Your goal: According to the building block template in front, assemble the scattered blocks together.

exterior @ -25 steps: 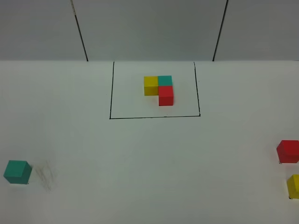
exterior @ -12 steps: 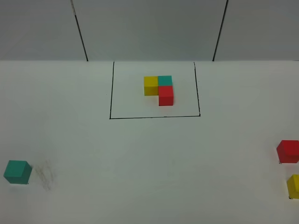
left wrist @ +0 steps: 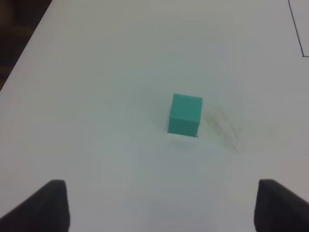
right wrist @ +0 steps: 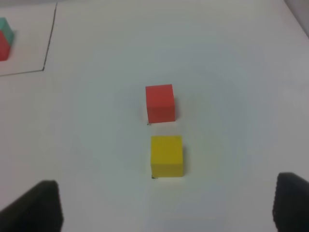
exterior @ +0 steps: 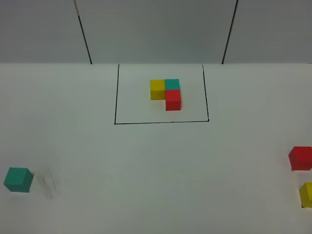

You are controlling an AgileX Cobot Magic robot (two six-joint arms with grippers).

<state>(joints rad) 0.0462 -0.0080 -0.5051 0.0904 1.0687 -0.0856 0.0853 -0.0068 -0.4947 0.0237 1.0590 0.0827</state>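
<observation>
Nothing was assembled yet. The teal cube (exterior: 18, 179) sat far left on the surface (exterior: 156, 165), the red cube (exterior: 301, 158) and yellow cube (exterior: 306, 194) far right, and the template (exterior: 165, 94) framed at the back. My left claw (left wrist: 164, 205) and right claw (right wrist: 167, 203) hung wide open, empty.

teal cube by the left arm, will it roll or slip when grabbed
The teal cube sits flat on one face, so it probably won't roll. Its flat, parallel sides look easy to pinch, and the matte finish suggests little slip. It looks rigid.
</observation>
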